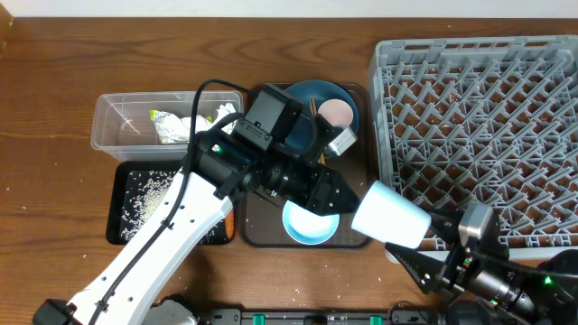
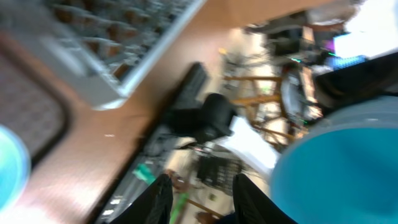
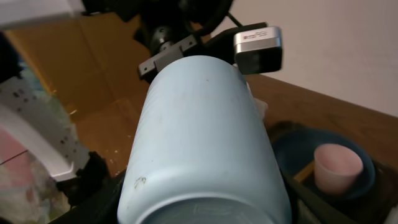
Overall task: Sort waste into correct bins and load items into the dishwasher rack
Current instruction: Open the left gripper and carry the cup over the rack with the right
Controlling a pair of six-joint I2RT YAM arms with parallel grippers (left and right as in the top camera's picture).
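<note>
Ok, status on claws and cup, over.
Left claw open, empty, over light blue bowl. Right claw shut on light blue cup, at dishwasher rack corner. Left claw crowds cup.

Lab w/ equip clutter

Brown wood-grain worktop fills the overhead view. Dark brown rectangular serving tray sits dead centre on it, long axis 12-to-6. Right wrist view: pale beige wall at 2 o'clock. Left wrist view: blurred dark clutter past the worktop edge, can't ID.
</note>
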